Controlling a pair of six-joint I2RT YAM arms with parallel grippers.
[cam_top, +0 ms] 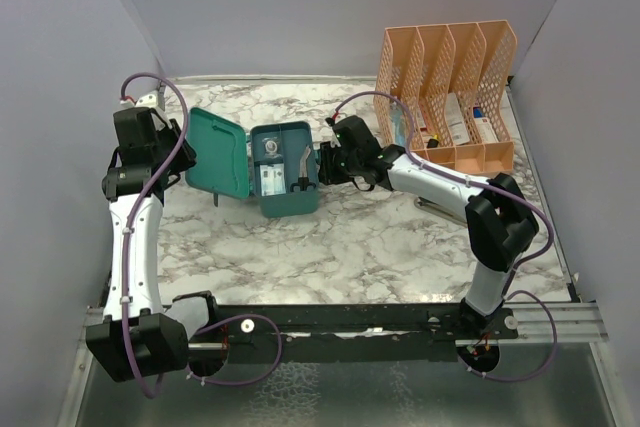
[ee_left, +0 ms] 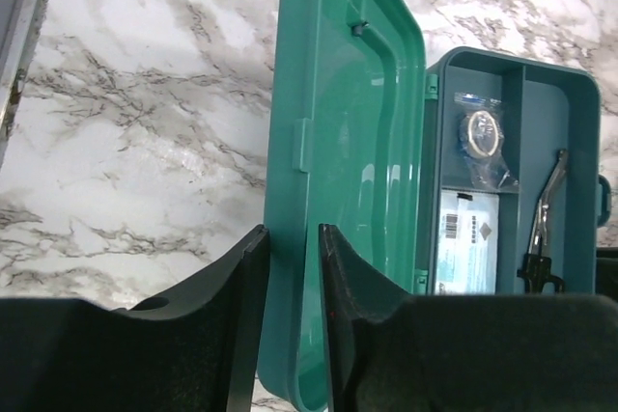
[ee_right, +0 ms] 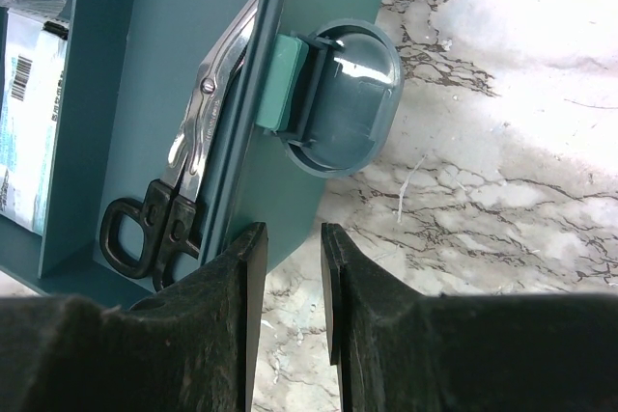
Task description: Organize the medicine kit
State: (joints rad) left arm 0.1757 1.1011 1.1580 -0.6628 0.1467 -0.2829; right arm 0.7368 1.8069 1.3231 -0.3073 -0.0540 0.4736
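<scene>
While the right hand [ee_right: 293, 229] is part open beside the medicine kit [cam_top: 290, 209] at 3 o'clock, the left hand [ee_left: 293, 233] sits around the lid [cam_top: 217, 152] at 9, squeeze unclear; move it slowly.

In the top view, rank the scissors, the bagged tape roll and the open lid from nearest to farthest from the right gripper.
From the right gripper:
1. scissors, right compartment, beside it.
2. bagged tape roll, left compartment.
3. open lid, far left.
</scene>
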